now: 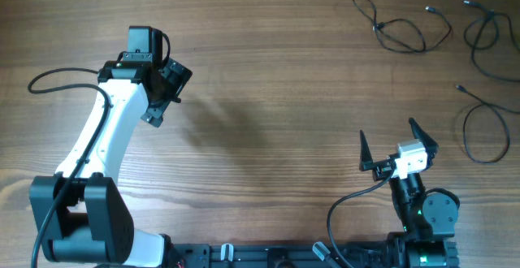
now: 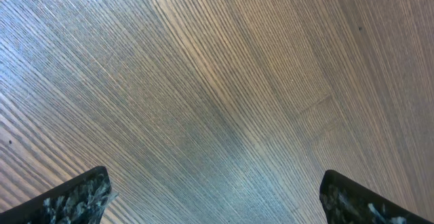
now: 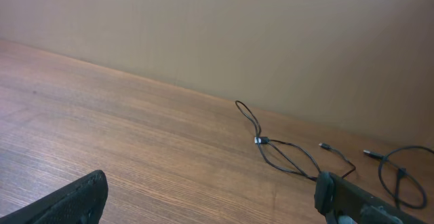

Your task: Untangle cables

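Three thin dark cables lie in the far right corner of the wooden table [image 1: 268,73], each in its own loose loop and none crossing another from overhead. The leftmost cable [image 1: 379,28] runs from a narrow loop into a wider one, with a small plug end lying just beyond it. The corner cable [image 1: 490,24] curls beside it at the table's right edge, partly cut off by the frame. The lower cable [image 1: 465,128] forms an open oval nearer the robot, one plug end trailing toward the middle of the table.

We see the right gripper [image 1: 387,134] closest to them, low on the right side, just left of the lower cable, with its jaws spread wide and nothing between them. Its wrist camera looks across bare wood to the leftmost cable, a small silvery piece showing where the strands meet, against a plain beige wall [image 3: 271,41].

The left gripper [image 1: 169,97] hangs over the far left part of the table, well apart from every cable. Its jaws also stand spread and empty, and its wrist view shows only wood grain between two dark fingers [image 2: 74,197].
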Controlling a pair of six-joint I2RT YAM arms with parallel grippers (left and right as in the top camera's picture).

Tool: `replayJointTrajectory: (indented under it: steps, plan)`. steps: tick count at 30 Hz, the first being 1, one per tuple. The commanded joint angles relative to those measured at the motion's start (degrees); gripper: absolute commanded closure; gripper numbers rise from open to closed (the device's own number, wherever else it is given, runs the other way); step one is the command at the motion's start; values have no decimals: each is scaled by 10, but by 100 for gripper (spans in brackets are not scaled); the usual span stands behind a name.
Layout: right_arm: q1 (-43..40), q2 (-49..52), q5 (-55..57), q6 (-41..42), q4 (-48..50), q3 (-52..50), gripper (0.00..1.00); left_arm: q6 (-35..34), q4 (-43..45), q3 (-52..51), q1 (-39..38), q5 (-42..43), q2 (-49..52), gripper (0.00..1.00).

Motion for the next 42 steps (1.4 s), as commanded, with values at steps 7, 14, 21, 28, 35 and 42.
replayJointTrajectory:
  steps: [7,14,21,28,35,42]
  plan:
    - [3,-10,82,109,-4,-1,0,-3,0,-2,0,-6,-6,0]
    - [3,-10,91,155,-3,-1,0,-3,0,-2,0,-6,-6,0]
    - [3,-10,91,161,-3,-1,0,-3,0,-2,0,-6,-6,0]
    - [3,-9,91,160,-3,-1,0,-3,0,-2,0,-6,-6,0]
    - [3,-9,91,161,-3,-1,0,-3,0,-2,0,-6,-6,0]
    - [3,-9,91,161,-3,-1,0,-3,0,-2,-7,-6,-18,0]
